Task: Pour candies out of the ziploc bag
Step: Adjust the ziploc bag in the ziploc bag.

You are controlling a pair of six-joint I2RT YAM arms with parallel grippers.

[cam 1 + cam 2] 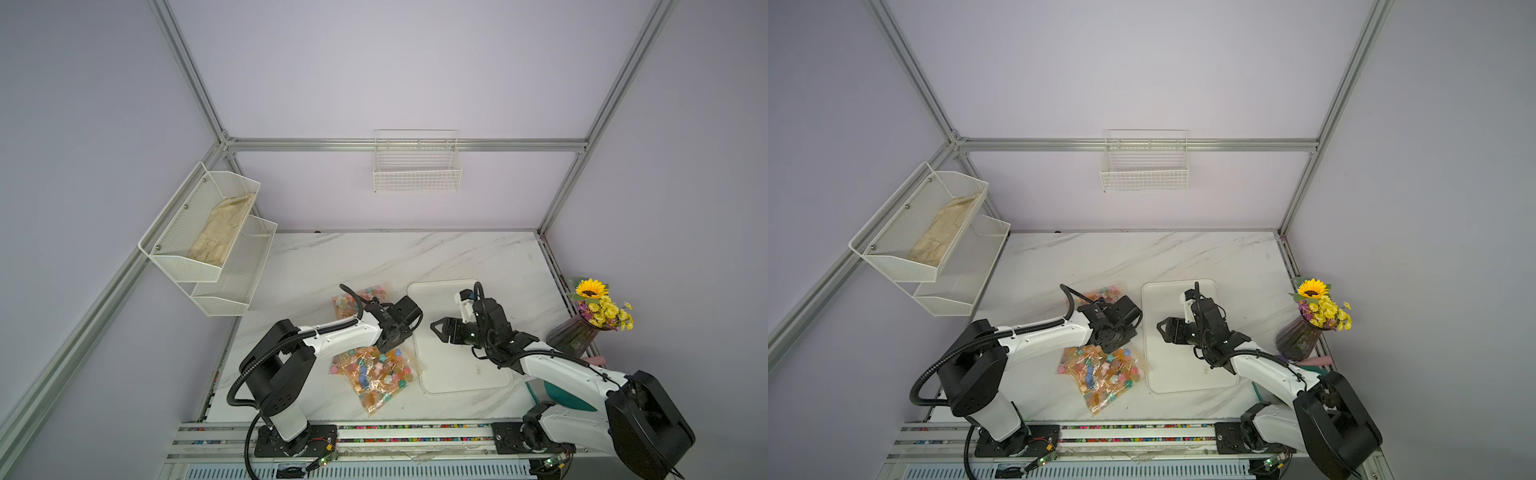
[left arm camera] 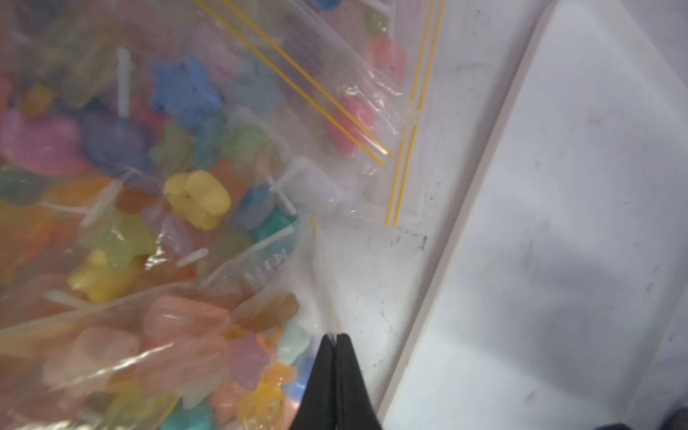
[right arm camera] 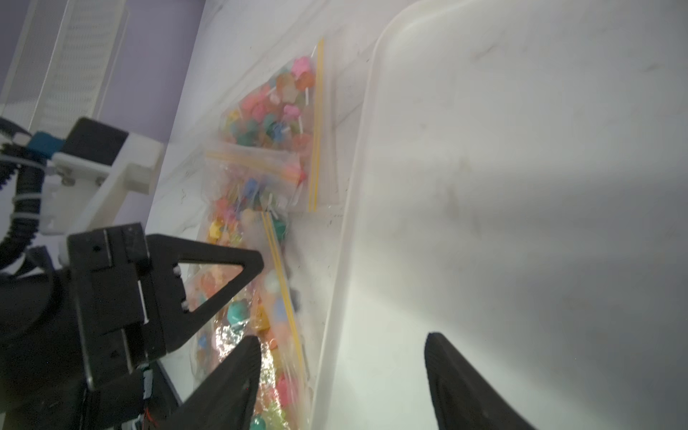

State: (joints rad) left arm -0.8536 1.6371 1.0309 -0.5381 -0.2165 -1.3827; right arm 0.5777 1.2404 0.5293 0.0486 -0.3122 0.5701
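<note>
A clear ziploc bag full of candies lies on the marble table, left of the white tray. My left gripper is shut on the thin plastic at this bag's yellow-lined zip edge, close to the tray rim. From above, its wrist hides the jaws. My right gripper is open over the tray, inside its left rim, with both fingers above the tray. A second candy bag lies farther back.
A dark vase of yellow flowers stands at the table's right edge. A white mesh shelf hangs on the left wall and a wire basket on the back wall. A teal object lies under the right arm.
</note>
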